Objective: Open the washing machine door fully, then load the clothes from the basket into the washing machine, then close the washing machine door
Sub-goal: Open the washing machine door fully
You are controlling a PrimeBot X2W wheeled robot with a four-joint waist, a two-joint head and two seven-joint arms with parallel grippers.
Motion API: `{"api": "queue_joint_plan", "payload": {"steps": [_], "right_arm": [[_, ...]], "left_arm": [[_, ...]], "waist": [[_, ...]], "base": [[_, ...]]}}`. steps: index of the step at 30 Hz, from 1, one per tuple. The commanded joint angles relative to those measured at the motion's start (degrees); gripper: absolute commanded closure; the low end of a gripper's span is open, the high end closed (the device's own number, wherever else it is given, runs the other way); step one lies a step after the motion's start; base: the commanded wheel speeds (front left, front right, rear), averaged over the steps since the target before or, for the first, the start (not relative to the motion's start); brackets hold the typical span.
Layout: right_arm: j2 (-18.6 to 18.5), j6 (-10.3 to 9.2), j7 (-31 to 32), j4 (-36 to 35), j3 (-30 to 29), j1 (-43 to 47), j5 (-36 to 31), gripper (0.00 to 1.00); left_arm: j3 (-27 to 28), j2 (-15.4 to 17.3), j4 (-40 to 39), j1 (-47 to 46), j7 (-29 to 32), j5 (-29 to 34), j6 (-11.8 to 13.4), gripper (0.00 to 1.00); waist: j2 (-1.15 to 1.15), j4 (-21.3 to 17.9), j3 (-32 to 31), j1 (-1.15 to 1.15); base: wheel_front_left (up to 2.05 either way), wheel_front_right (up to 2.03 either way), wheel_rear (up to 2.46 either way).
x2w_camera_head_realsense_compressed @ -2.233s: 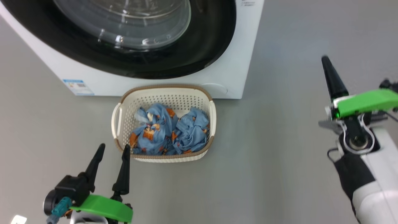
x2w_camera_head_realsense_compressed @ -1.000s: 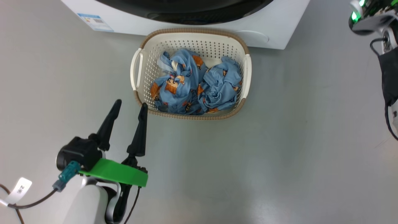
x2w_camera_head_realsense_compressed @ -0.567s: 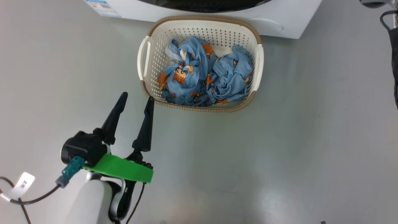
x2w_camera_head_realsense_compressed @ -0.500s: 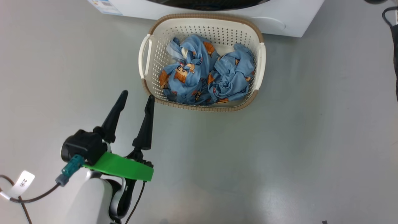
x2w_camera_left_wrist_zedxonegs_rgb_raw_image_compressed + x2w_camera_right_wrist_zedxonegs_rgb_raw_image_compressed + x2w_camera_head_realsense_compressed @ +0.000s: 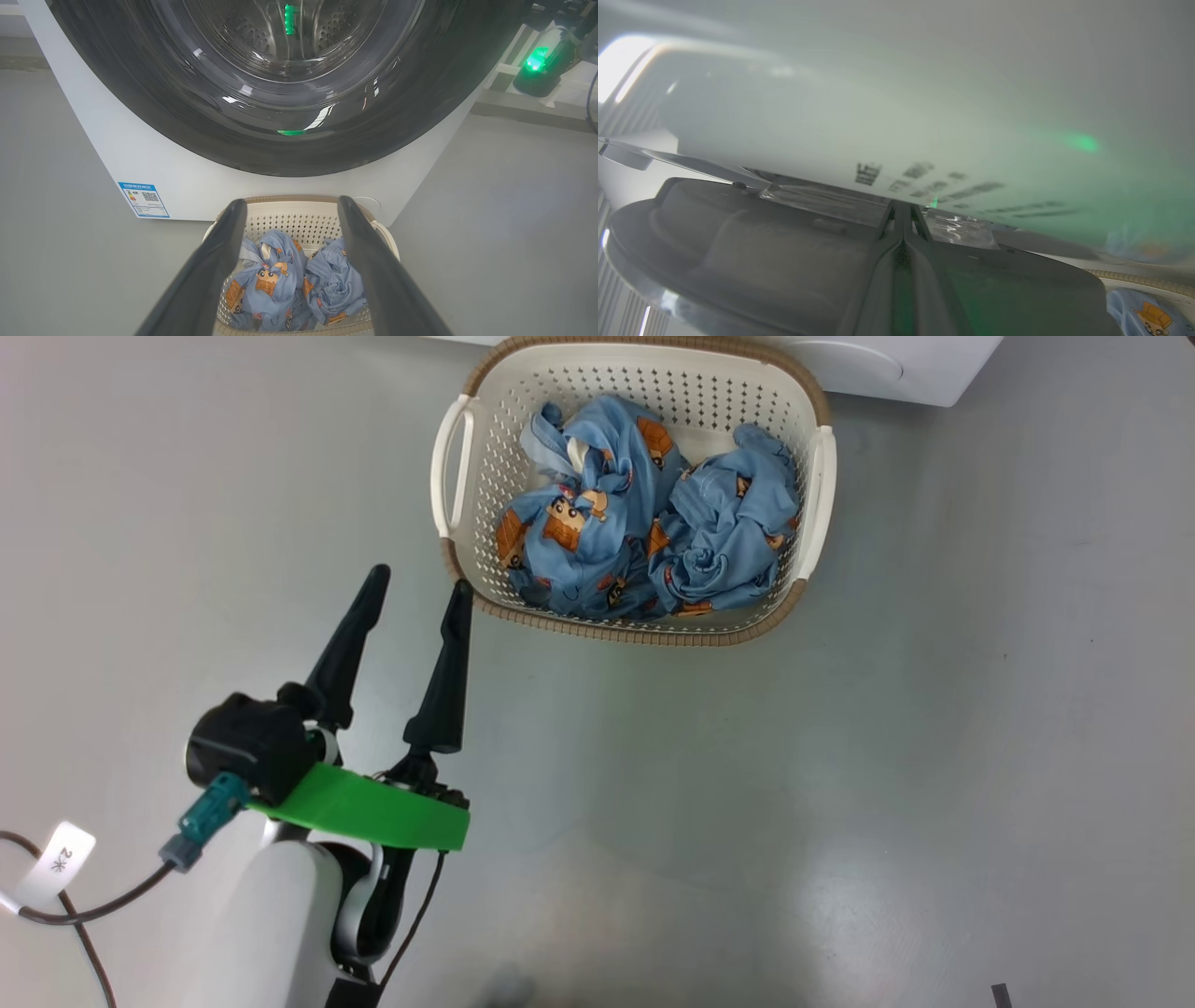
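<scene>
Left gripper [image 5: 419,581]: released, fingers spread, nothing held; tips just beside the near left corner of the basket [image 5: 635,633].
Right gripper [image 5: 902,210]: clenched, empty; tips at the seam between the washing machine door [image 5: 289,140] and the white front of the washing machine [image 5: 154,154]. Contact cannot be determined.
The door is slightly ajar.
The clothes [image 5: 644,541] lie in the basket, on the floor [image 5: 840,803] just before the machine.
Blue label sticker [image 5: 144,199]: QR code, text illegible.
Cable tag [image 5: 56,863]: "2" plus one character.

The left gripper [image 5: 419,581] gapes wide, pointing forward, while the right gripper [image 5: 901,209] has its jaws pressed together.
</scene>
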Motion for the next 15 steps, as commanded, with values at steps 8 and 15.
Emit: {"api": "queue_joint_plan", "payload": {"steps": [8,15], "right_arm": [[2.3,0.09,3.0,-1.8,2.6,0.9,-0.7,1.0],[3.0,0.09,4.2,-3.9,3.8,5.1,-0.1,1.0]], "left_arm": [[2.2,1.2,-1.3,-0.4,-0.4,-0.2,-0.1,0.0],[2.8,1.3,-0.7,0.5,-0.4,0.4,-0.1,0.0]], "waist": [[0.0,-0.6,-1.1,0.0],[0.0,-1.8,-3.4,0.0]], "base": [[0.0,0.0,0.0],[0.0,0.0,0.0]]}}
